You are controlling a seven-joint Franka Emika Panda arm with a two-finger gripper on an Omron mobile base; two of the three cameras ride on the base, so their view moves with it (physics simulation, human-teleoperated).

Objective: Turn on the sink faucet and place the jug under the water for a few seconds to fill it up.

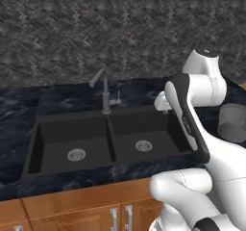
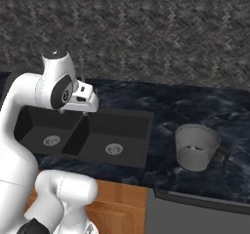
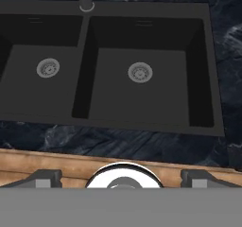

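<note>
Jug (image 2: 197,147): rigid, probably light, wide-mouthed; grasp at rim wall. Upright on counter (image 2: 195,106). Fingers (image 3: 120,179) spread open, empty.

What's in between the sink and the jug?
Just bare dark stone counter. The right base view shows it best: the sink ends, then counter, then the jug. Nothing sits there.

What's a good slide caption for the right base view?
Empty jug waits on the stone counter right of the dry double sink, arm raised above the basins.
</note>
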